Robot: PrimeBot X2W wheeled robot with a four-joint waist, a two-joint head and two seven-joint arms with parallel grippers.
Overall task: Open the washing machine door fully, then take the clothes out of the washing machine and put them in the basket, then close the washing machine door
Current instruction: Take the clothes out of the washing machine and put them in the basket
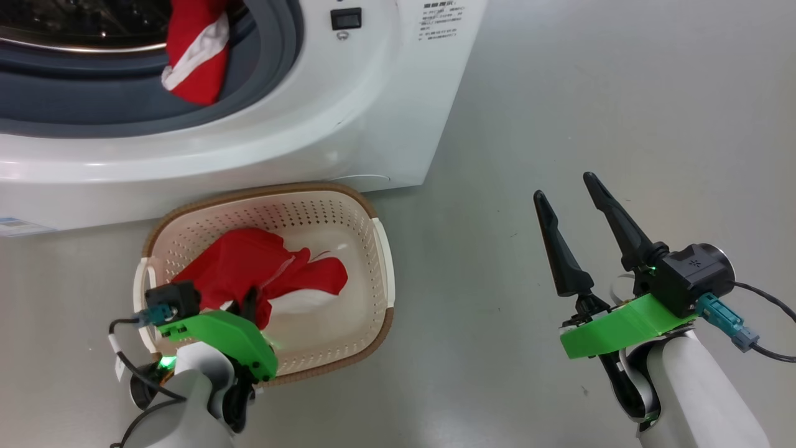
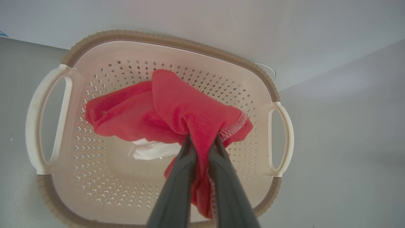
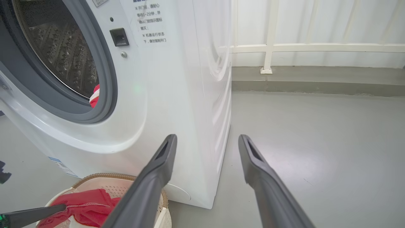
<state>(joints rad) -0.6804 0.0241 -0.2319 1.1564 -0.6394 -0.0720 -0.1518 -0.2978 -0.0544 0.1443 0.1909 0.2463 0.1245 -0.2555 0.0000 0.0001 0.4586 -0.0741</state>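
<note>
Our right gripper (image 3: 206, 136), fingers (image 3: 152, 177) spread wide above the grey floor (image 3: 316, 142), the washing machine (image 3: 177, 95) before us, a red garment (image 3: 94, 96) inside its grey ring (image 3: 109, 91), red clothes (image 3: 85, 205) in the basket (image 3: 104, 174) below.

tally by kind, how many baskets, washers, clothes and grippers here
basket: 1
washing machine: 1
clothes: 2, held red garment, hanging red garment
grippers: 2, left gripper, right gripper
total: 6
</note>
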